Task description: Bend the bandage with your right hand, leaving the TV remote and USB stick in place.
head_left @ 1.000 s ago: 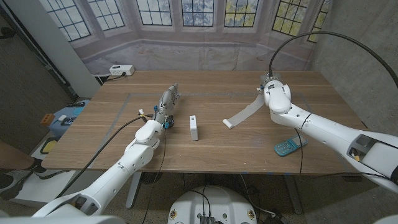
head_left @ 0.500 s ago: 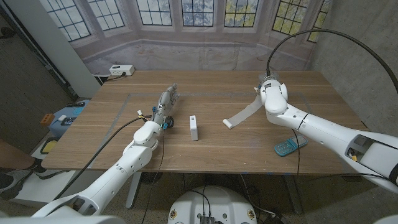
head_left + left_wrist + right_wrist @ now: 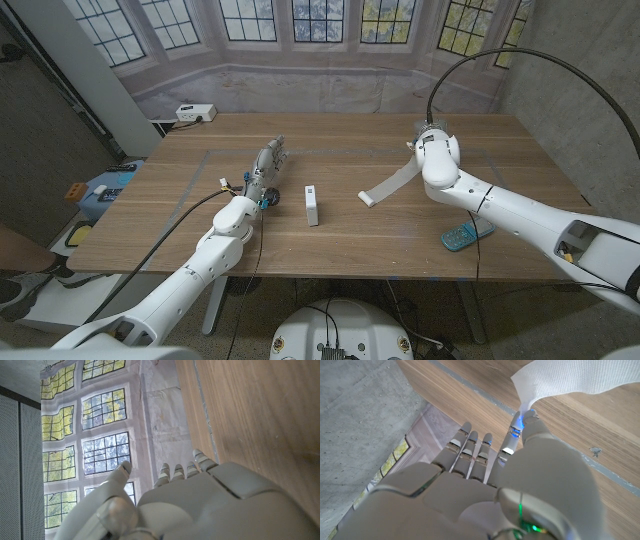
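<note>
The right hand is raised at the far right, pinching the bandage end, while the left hand waits extended, fingers straight, holding nothing.

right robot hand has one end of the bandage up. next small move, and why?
Probably carry the pinched end toward the end lying on the table, folding the strip over. The right robot hand pinches the bandage at its raised end while the far end rests on the wood, uncreased. The USB stick and TV remote lie apart from it.
</note>
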### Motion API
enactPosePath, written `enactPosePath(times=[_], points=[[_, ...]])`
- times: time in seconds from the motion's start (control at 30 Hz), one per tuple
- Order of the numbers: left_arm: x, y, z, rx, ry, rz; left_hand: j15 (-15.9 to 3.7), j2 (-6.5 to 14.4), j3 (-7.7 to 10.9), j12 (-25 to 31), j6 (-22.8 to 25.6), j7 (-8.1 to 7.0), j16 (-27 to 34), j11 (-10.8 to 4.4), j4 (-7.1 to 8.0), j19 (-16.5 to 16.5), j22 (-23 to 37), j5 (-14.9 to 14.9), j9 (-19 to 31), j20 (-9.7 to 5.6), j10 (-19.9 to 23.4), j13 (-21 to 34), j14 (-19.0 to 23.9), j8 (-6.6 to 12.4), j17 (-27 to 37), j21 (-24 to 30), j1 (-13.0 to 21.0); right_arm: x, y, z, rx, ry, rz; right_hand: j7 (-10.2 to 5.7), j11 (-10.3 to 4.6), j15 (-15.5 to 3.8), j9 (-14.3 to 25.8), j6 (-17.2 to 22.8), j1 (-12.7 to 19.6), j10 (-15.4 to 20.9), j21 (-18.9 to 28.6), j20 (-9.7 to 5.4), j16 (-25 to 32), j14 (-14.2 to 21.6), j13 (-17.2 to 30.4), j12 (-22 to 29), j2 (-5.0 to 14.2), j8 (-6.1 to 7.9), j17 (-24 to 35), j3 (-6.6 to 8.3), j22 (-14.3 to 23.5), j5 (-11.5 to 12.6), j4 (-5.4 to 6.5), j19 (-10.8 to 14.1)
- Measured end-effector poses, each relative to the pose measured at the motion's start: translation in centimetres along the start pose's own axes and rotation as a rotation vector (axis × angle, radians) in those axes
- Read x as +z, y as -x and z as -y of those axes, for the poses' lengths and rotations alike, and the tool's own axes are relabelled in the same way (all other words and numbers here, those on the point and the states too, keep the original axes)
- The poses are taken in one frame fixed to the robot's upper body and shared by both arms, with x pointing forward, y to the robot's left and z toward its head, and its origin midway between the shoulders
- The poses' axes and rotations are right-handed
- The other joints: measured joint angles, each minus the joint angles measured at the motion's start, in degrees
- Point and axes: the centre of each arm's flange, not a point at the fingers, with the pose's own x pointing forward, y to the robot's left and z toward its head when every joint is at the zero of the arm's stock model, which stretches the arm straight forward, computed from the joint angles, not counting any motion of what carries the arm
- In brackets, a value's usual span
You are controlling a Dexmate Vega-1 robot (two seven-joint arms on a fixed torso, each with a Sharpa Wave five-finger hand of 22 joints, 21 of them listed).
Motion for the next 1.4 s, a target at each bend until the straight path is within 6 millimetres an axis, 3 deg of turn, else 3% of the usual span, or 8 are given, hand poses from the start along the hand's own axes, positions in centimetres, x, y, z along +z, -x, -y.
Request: enactPosePath(times=[0.63, 1.4], points=[[-0.3, 0.4, -0.5, 0.006, 0.012, 0.004, 0.00, 0.0, 0.00, 0.0, 0.0, 0.00, 0.0, 0.00, 0.00, 0.0, 0.0, 0.0, 0.0, 0.00, 0.0, 0.0, 0.0, 0.00, 0.0, 0.0, 0.0, 1.3, 0.7, 1.3, 0.033, -0.015, -0.004, 0.93, 1.09, 0.12, 0.0, 0.3, 0.2, 0.5, 0.0, 1.04, 0.0, 0.5, 0.0, 0.0, 0.23, -0.09, 0.0, 0.00, 0.0, 0.0, 0.00, 0.2], [-0.5, 1.3, -0.9, 0.008, 0.017, 0.009, 0.00, 0.0, 0.00, 0.0, 0.0, 0.00, 0.0, 0.00, 0.00, 0.0, 0.0, 0.0, 0.0, 0.00, 0.0, 0.0, 0.0, 0.00, 0.0, 0.0, 0.0, 2.9, 2.3, 2.5, 0.069, -0.029, 0.017, 1.23, 1.72, 0.13, 0.0, 0.6, 0.9, 0.5, 0.0, 1.03, 0.0, 0.5, 0.0, -0.2, 0.30, -0.10, 0.0, 0.00, 0.0, 0.0, 0.00, 0.2]])
